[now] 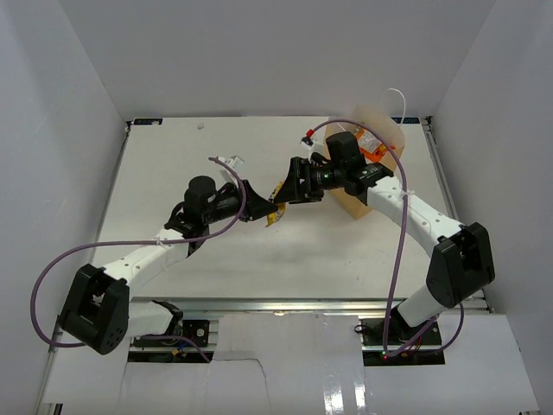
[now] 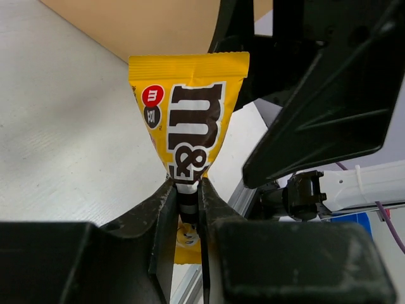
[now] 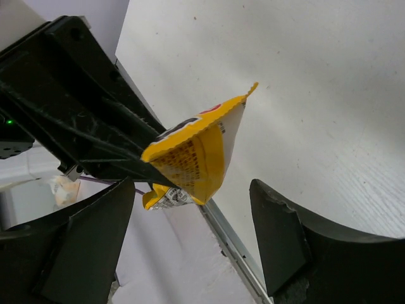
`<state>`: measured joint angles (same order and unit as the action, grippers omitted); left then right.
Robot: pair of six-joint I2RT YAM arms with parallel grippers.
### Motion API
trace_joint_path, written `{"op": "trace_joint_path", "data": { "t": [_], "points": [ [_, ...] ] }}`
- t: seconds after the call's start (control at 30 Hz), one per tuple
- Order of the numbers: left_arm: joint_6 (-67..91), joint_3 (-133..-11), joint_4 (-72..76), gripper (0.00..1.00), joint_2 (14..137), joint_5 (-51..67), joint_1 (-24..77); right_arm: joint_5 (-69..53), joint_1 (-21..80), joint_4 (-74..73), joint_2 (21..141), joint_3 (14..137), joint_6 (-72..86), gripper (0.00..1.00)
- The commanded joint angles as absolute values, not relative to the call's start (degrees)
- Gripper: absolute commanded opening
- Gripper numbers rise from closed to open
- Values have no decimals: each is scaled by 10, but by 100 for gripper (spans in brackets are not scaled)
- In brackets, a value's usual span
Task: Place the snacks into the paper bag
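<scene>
The left arm reaches right over the table point(image 1: 173, 173), its left gripper point(image 2: 188, 190) clamped on a yellow packet point(image 2: 190, 114) held mid-table. The right arm folds back leftward, its right gripper point(image 1: 288, 190) spread wide just beside the packet. The paper bag point(image 1: 380, 121) stands at the far right.

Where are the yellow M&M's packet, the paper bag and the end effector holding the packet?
yellow M&M's packet point(image 2: 190, 120): left wrist view, middle of its printed front.
paper bag point(image 1: 378, 119): top view, upper tan wall.
left end effector point(image 2: 187, 187): left wrist view, between its fingertips pinching the packet.
</scene>
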<state>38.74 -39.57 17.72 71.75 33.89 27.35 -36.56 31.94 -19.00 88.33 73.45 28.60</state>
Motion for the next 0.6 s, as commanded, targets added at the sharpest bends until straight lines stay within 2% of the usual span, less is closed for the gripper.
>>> {"op": "trace_joint_path", "data": {
  "t": [0.0,0.07,0.2,0.3,0.33,0.37,0.4,0.43,0.47,0.5,0.57],
  "points": [
    [402,-388,207,29,690,310,287,-369,326,-113,884,726,359,77],
    [403,-387,208,29,688,309,289,-371,328,-100,889,726,366,75],
    [406,-389,212,31,688,314,292,-380,331,-82,899,727,371,63],
    [409,-391,214,32,687,315,294,-393,333,-64,902,722,374,47],
    [410,-391,214,34,686,315,294,-399,333,-56,901,718,377,38],
    [410,-390,215,35,685,316,294,-402,333,-53,900,716,376,34],
    [412,-389,216,39,683,315,294,-407,334,-50,898,715,375,26],
    [414,-389,216,41,678,314,294,-409,334,-48,897,714,371,23],
    [415,-388,217,45,674,310,294,-410,334,-48,895,715,367,21],
    [414,-388,218,53,671,309,294,-410,335,-48,889,716,361,19],
    [413,-388,217,60,656,308,294,-409,333,-54,882,732,331,17]
  ]
}}
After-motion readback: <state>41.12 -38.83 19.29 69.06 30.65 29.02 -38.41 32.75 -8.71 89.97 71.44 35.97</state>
